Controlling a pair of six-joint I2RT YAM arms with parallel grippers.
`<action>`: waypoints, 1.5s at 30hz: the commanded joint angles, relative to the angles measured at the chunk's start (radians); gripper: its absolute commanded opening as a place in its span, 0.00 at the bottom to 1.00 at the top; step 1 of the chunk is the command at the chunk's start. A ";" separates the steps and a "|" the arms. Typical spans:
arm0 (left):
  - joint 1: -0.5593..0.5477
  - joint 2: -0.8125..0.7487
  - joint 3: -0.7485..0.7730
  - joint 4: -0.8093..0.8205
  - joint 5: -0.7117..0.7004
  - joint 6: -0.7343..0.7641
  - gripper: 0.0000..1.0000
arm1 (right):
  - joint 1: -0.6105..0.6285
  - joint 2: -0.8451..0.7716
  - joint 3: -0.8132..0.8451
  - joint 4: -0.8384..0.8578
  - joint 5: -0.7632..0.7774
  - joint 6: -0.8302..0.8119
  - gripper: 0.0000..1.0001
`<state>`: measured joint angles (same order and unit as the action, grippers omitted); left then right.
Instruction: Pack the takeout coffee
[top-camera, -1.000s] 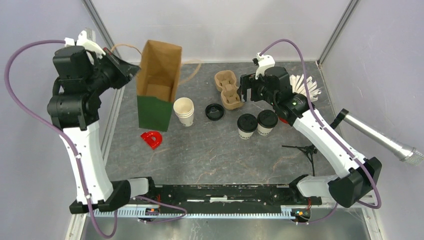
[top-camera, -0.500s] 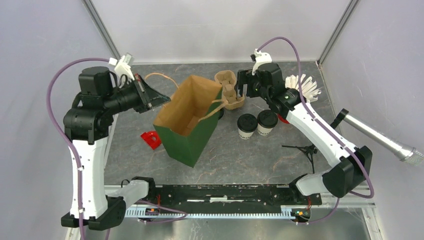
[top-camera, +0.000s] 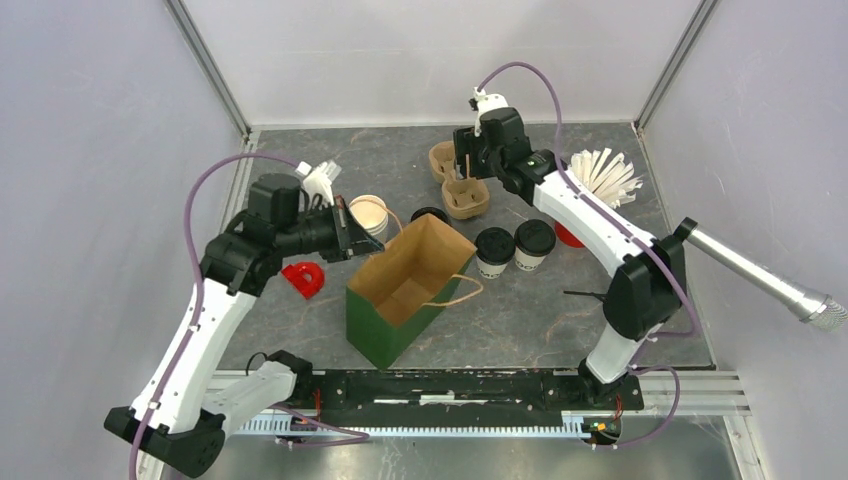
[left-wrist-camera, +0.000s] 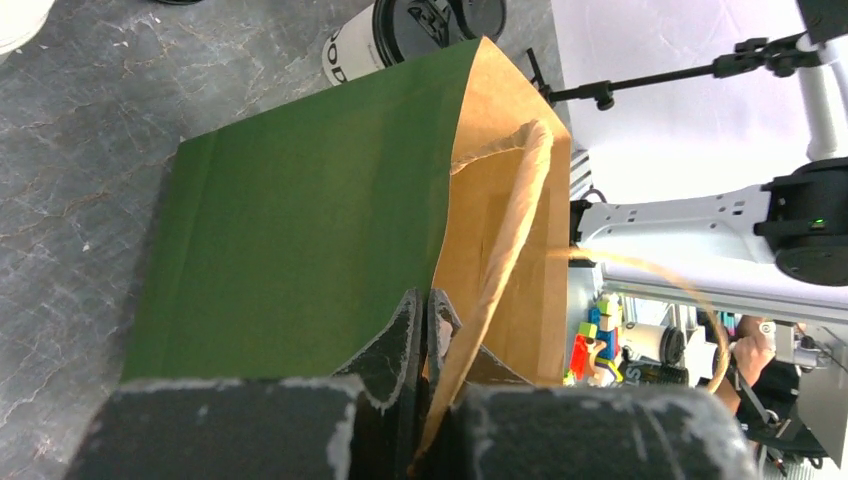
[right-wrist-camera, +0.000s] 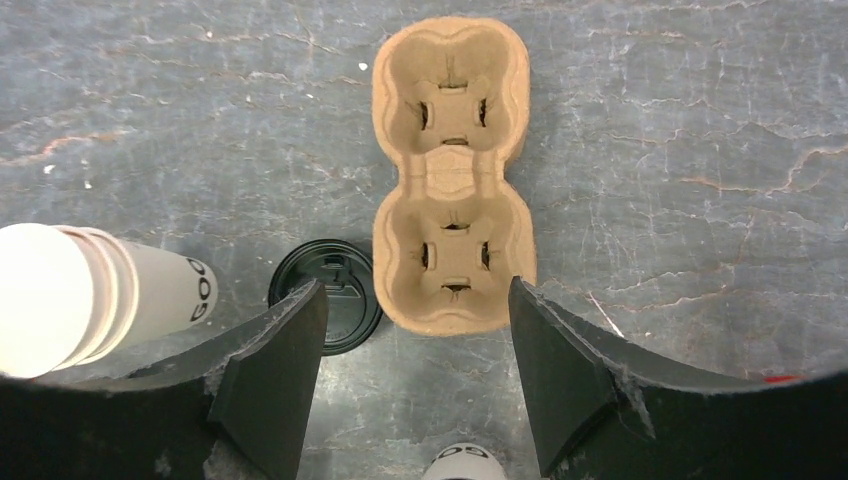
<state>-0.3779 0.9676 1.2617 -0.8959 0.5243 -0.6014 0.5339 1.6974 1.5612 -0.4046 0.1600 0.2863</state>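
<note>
Plainly the takeout coffee stands upright just right of the frame's centre in the top view, with its black lid on. A second lidded cup stands close at its right. Its axis is vertical, so it offers the same round side from every direction. Just to its left is the paper bag, mouth open. The left gripper has its jaws pinched tight on the bag's rim beside a handle, as the left wrist view shows. The right gripper is not at the coffee: it hangs over the pulp cup carrier in the upper middle of the top view. Its jaws are spread wide to either side of the carrier's near pocket, across the short width, while the carrier's long axis runs straight up the right wrist frame. From that pincer the coffee lies down and slightly right in the top view — nearer the right arm than the left, which is taken up with the bag. By my judgement the carrier is the right arm's first concern and the coffee comes after — a short reach toward the lower middle of the frame, with the bag's mouth waiting beside it.
</note>
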 joint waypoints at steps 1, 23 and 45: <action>-0.052 -0.054 -0.098 0.244 -0.062 -0.070 0.02 | -0.003 0.070 0.059 0.015 0.004 -0.026 0.72; -0.059 0.019 0.036 0.024 -0.207 0.125 0.42 | -0.003 0.391 0.269 -0.011 0.070 -0.127 0.60; -0.058 -0.010 0.179 -0.061 -0.371 0.181 0.75 | -0.008 0.463 0.296 0.023 0.061 -0.133 0.57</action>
<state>-0.4339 0.9798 1.4048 -0.9501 0.1833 -0.4793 0.5293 2.1555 1.8053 -0.4191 0.2092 0.1558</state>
